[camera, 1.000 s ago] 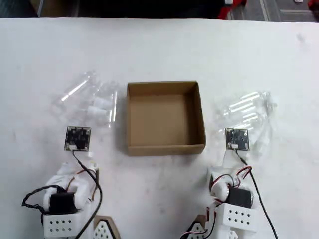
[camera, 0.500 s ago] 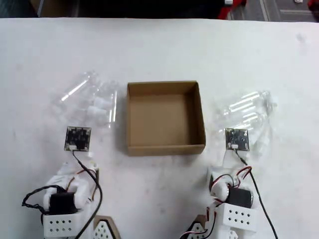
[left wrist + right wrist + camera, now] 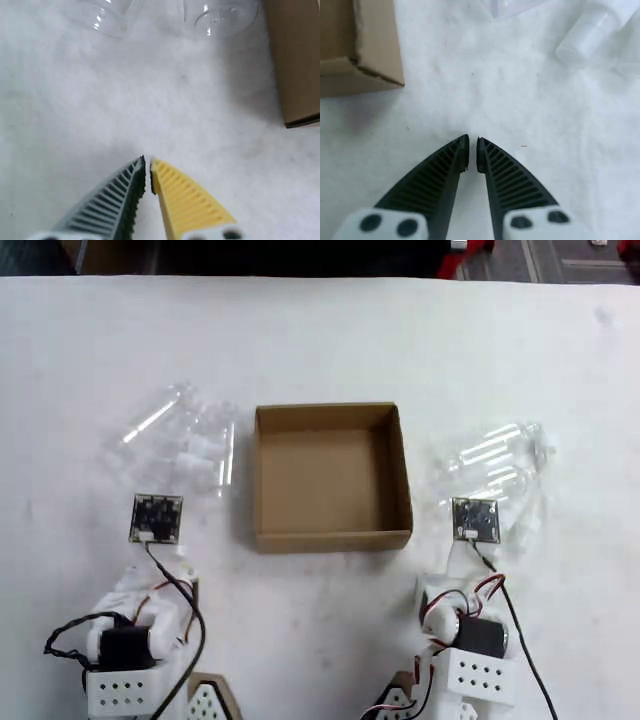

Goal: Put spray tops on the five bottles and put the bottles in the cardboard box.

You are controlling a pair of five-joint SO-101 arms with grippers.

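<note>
1 cardboard box (image 3: 330, 539) mid-worktop (image 3: 330, 340) | 2 clear heaps: left bottle heap (image 3: 185, 440), right bottle heap (image 3: 495, 465), bottle count unreadable | 2 claws: left claw (image 3: 148, 167), right claw (image 3: 471, 150), both closed, empty

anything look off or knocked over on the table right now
Nothing spilled or damaged. The clear plastic bottles lie on their sides in two loose heaps, one either side of the open brown cardboard box, which sits flat and intact.

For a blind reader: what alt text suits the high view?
An open cardboard box sits on a white table, with clear bottles lying on one side and more bottles on the other. The left arm and right arm sit at the near edge.
</note>
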